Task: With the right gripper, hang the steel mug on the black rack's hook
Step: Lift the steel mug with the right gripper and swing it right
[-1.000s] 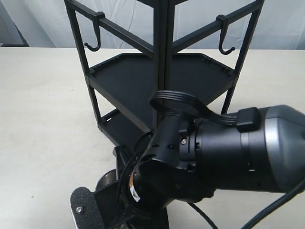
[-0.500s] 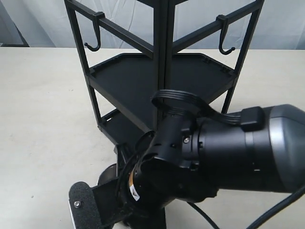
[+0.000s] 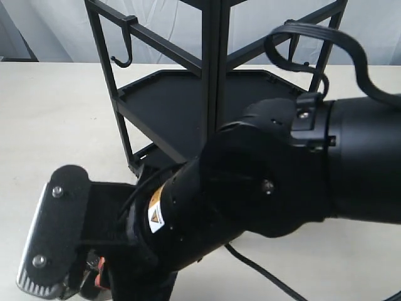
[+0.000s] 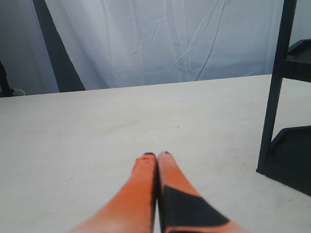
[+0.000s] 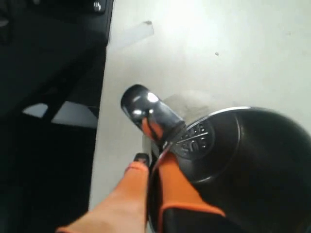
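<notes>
Two orange fingers [image 5: 160, 179] of the right gripper [image 5: 154, 158] pinch the steel mug [image 5: 228, 160] rim | thin hold; mug may slip or bump the black rack [image 3: 207, 94] | left gripper [image 4: 156, 156] fingers pressed together, holding nothing

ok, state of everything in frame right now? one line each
steel mug: gripped at its rim beside the handle, mouth facing the wrist camera, not on a hook.
right gripper: shut on the mug's rim.
left gripper: shut, holding nothing, over the table.
black rack: upright on the table, trays bare where visible.
rack hook: nothing hanging from it.
</notes>
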You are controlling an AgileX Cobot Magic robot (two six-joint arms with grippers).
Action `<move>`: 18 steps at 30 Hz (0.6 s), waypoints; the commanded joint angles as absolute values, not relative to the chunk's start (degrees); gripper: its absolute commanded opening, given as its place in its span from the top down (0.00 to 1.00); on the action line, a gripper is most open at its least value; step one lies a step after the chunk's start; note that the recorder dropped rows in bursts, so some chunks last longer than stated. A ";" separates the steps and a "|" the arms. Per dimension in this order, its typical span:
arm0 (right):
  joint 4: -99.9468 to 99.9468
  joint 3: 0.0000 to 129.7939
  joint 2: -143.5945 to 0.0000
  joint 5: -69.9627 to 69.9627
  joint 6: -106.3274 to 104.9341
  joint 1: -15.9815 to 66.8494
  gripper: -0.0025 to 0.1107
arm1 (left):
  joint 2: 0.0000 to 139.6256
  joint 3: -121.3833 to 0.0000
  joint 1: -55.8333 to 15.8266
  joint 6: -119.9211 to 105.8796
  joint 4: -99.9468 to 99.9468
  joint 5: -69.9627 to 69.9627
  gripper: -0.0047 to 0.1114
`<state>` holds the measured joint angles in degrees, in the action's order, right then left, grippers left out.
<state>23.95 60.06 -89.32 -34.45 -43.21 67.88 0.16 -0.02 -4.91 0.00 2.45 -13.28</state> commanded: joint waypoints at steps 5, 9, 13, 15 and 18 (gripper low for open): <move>54.39 60.83 -88.32 -26.38 -37.74 60.97 0.99 | 0.00 0.00 -5.23 0.00 2.65 -13.27 0.95; 69.33 60.97 -88.24 -22.02 -37.74 59.25 0.99 | 0.00 0.00 -5.23 0.00 2.65 -13.27 0.95; 82.03 60.97 -88.24 -18.56 -37.74 59.14 0.99 | 0.00 0.00 -5.23 0.00 2.65 -13.27 0.95; 87.71 60.97 -88.24 -16.83 -37.74 59.14 0.99 | 0.00 0.00 -5.23 0.00 2.65 -13.27 0.95; 94.24 60.97 -88.12 -13.60 -37.74 59.14 0.99 | 0.00 0.00 -5.23 0.00 2.65 -13.27 0.95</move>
<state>87.48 60.51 -88.74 -17.38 -37.50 59.51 0.16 -0.02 -4.91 0.00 2.45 -13.28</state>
